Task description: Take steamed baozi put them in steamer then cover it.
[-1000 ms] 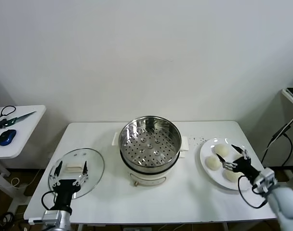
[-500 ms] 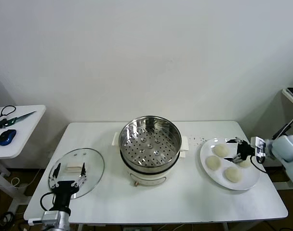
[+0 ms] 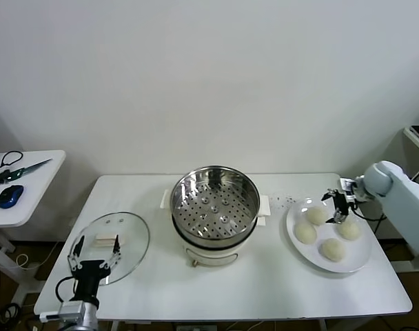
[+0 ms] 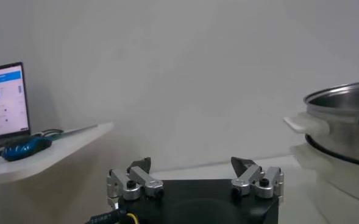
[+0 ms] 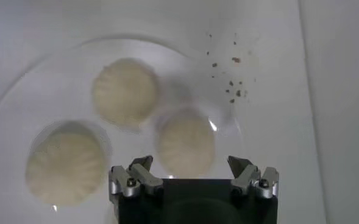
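The steamer [image 3: 214, 207] stands open mid-table, its perforated tray bare; in the left wrist view the steamer [image 4: 344, 122] shows off to one side. Several baozi lie on a white plate [image 3: 361, 258] at the right, among them the baozi [image 3: 315, 214] closest to the steamer. My right gripper [image 3: 335, 207] hovers open above the plate's far part. In the right wrist view, my right gripper [image 5: 191, 163] hangs open above one baozi [image 5: 185, 143], apart from it. The cover [image 3: 127, 234] lies flat at the left. My left gripper [image 3: 96, 247] is open over its near edge, and the left gripper [image 4: 191, 163] holds nothing.
A side table [image 3: 30, 183] at the far left carries a blue mouse [image 3: 9, 196] and scissors. Dark crumbs [image 5: 231, 79] dot the table beside the plate. A laptop [image 4: 5, 100] stands on the side table.
My right arm has swung from the plate's near side up to its far side, with the gripper now pointing down over the buns. The left gripper has barely moved.
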